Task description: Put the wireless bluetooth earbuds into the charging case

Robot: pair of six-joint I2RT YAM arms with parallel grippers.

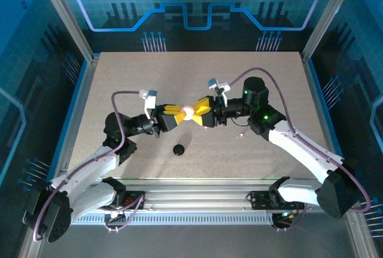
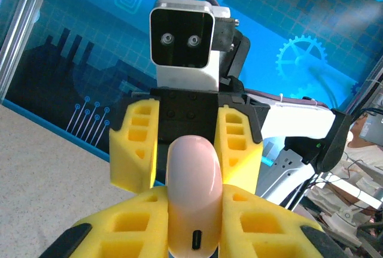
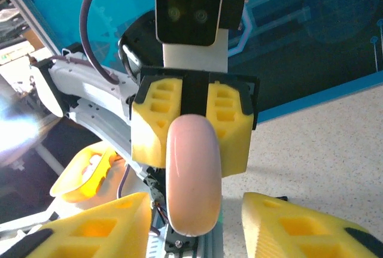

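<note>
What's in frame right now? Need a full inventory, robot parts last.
charging case: 1, pinkish white, mid-table between the two end effectors, port end toward the left one
small round object: 1, black, on the table nearer the arm bases; too small to identify
table: 1, speckled beige, under both arms
backdrop panels: several, blue with a printed circuit pattern, around the table
left arm: 1, black and white, reaching in to mid-table
right arm: 1, black and white, reaching in to mid-table
left end effector: 1, yellow fingers, shut on the charging case
right end effector: 1, yellow fingers, open, one finger on either side of the case
</note>
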